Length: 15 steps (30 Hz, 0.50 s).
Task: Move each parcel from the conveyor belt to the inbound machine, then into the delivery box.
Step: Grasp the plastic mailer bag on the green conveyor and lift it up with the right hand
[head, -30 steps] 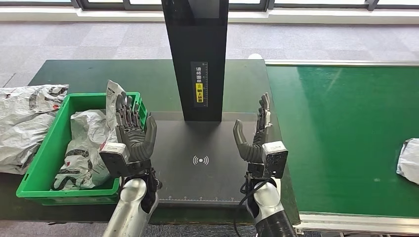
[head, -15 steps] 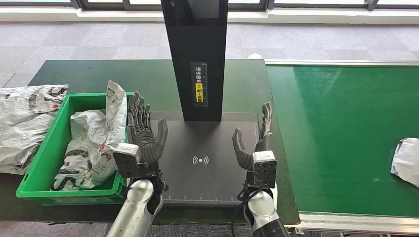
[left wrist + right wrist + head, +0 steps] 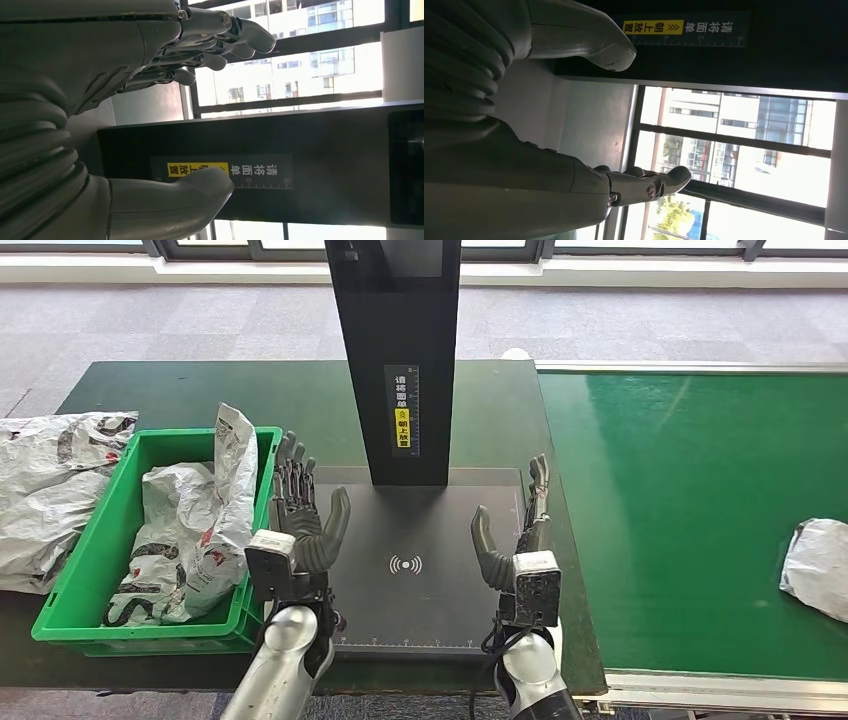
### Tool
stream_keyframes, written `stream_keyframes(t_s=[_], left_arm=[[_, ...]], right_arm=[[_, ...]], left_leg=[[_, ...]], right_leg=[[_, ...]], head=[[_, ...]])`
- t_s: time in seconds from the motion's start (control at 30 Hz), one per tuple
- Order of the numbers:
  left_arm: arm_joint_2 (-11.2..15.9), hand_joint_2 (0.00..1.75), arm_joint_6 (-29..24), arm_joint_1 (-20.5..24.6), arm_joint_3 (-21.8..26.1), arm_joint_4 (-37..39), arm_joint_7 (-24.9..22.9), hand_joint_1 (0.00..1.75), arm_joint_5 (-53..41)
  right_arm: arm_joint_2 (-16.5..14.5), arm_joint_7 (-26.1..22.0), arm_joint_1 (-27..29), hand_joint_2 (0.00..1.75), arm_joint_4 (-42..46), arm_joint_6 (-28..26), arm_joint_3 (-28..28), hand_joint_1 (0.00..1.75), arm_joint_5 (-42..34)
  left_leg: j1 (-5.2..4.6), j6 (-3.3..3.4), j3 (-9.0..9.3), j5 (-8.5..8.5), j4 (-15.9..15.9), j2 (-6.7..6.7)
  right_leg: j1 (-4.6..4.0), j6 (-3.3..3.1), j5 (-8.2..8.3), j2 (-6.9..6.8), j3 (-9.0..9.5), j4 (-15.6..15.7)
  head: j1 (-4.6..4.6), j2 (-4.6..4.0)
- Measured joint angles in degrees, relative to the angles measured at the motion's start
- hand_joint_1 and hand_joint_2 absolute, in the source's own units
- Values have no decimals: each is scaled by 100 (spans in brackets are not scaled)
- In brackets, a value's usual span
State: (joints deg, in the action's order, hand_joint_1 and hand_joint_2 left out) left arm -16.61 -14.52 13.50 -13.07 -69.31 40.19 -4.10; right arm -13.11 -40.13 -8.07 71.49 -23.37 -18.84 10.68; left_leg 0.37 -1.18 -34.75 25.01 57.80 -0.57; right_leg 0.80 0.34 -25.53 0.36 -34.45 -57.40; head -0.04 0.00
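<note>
A crumpled white parcel [image 3: 818, 567] lies on the green conveyor belt [image 3: 690, 500] at the far right edge. The inbound machine's black plate [image 3: 410, 560] is bare between my hands, under its black column [image 3: 398, 350]. My left hand [image 3: 300, 518] stands upright and open at the plate's left edge, beside the green delivery box [image 3: 68, 585]. Over the plate's right edge my right hand [image 3: 517, 535] is also upright and open, holding nothing. The box holds white parcels [image 3: 190, 525]. In the wrist views both hands [image 3: 150, 100] [image 3: 549, 125] have spread fingers and face the column's label.
More white parcels [image 3: 45, 490] lie on the dark table to the left of the box. The conveyor's metal frame [image 3: 720, 685] runs along the front right. Windows and grey floor lie beyond the table.
The left hand has moved right, away from the box, to the plate's left edge. The right hand shifted slightly and turned. The parcel on the belt has travelled a little leftward.
</note>
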Motion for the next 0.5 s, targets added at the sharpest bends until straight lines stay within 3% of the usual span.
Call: stream_keyframes(t_s=[0.5], left_arm=[[-13,175,92,30,0,227,0,0,-160]], right_arm=[[-2,2,6,175,-9,54,66,0,209]], left_leg=[[0,0,0,0,0,0]], right_leg=[[0,0,0,0,0,0]], head=[[0,0]])
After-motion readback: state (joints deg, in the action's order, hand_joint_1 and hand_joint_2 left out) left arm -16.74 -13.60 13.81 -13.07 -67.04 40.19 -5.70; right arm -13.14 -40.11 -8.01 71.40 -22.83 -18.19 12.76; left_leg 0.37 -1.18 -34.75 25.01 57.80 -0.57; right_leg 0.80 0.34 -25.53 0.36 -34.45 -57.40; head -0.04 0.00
